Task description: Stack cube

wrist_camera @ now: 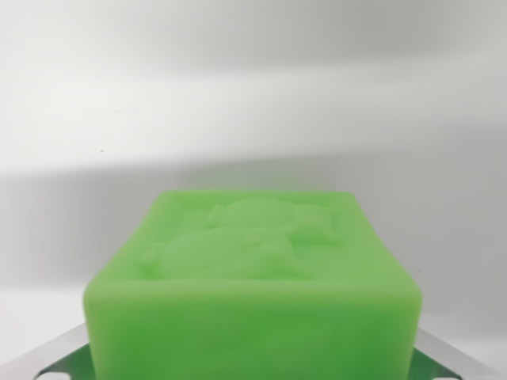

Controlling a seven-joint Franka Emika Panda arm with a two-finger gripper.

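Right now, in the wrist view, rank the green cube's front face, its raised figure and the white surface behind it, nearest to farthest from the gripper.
1. Green cube's front face, bottom of view, right at the gripper.
2. Raised figure, on the cube's top.
3. White surface, beyond the cube.

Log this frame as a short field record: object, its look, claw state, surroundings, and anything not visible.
view: wrist camera only
object: green cube, filling the lower centre of the picture
top face: raised relief figure, shape unclear
claw: metallic fingers at both lower corners beside the cube; contact cannot be confirmed
background: plain white surface, with a grey shadow band behind the cube
second cube: none in view
stack status: cannot tell from this frame
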